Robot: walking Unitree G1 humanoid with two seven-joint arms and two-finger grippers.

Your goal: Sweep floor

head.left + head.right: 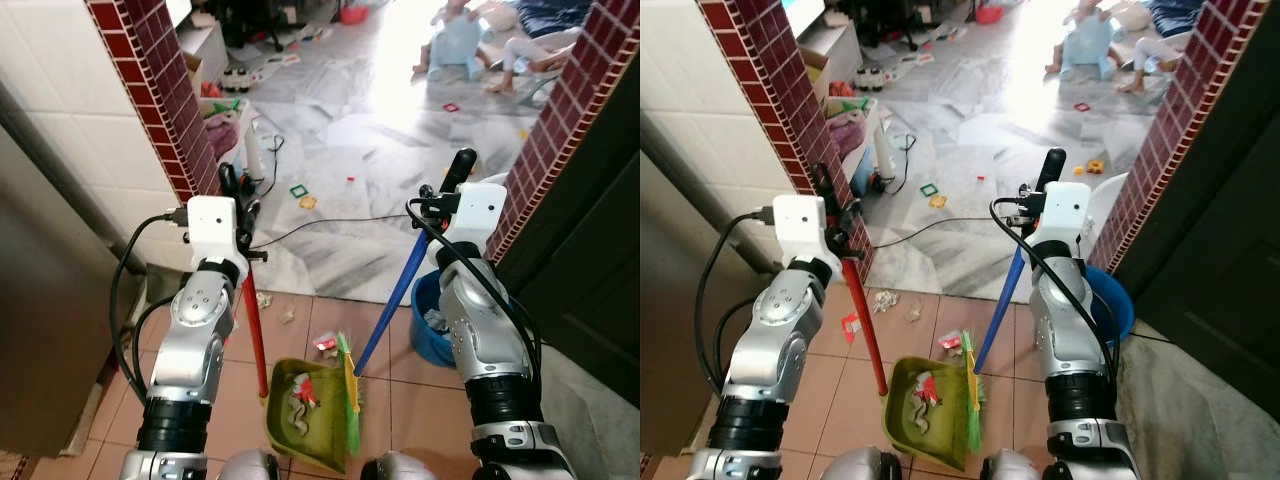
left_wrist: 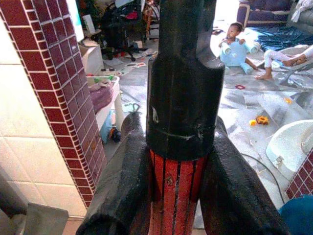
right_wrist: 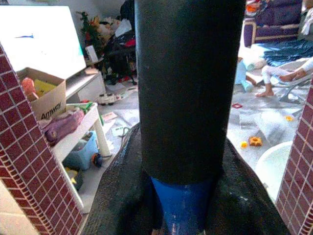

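broom, dustpan, blue bucket beside

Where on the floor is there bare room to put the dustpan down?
Bare tiles lie left of the dustpan, below the scraps by the brick pillar. It is crowded rightward: broom, then blue bucket.

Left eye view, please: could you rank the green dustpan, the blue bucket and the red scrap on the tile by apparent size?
1. Green dustpan, nearest the camera, which may inflate it.
2. Blue bucket, partly hidden behind the right arm, so its rank is unsure.
3. Red scrap, clearly smallest.
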